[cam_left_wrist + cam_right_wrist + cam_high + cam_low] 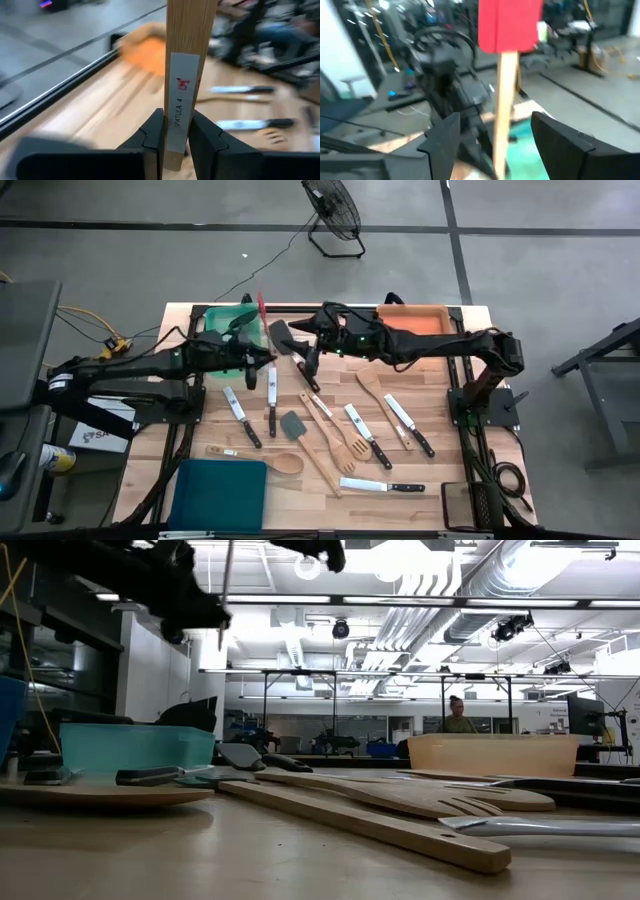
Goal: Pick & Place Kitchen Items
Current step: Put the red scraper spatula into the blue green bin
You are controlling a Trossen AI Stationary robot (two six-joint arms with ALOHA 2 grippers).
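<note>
**Red spatula held up over the back of the counter**

Two dark fingers (150, 145) of the left gripper (176, 142) fill the near part of the left wrist view. They are clamped on the pale wooden handle of the red-headed spatula (186, 75). A white label on the handle reads "SPATULA 4". The red head is cut off in that view.

From above, the spatula (262, 307) shows only as a thin red sliver, standing upright near the back of the wooden counter (440, 470), just beside the green shallow tray (222, 320). The left gripper (262, 360) sits under it, mostly lost in the dark arm.

The right gripper (495, 135) has let go. Its two fingers (442, 137) stand spread apart on either side of the wooden handle, not touching it. The red head (510, 25) sits above them. The background there is a blur. From above, the right gripper (300, 330) is close to the left one, and a grey-headed spatula (285, 338) lies under it.

The other kitchen items lie on the counter: black-handled steel knives (367, 434), a pale wooden spoon (262, 457), and a pale wooden slotted turner (340, 442). An orange shallow tray (420, 317) is partly hidden by the right arm. A teal shallow tray (218, 495) sits at the front.

In the low view, the grippers are cut off at the top. A person (457, 716) is far back in the room, too small to make out.
</note>
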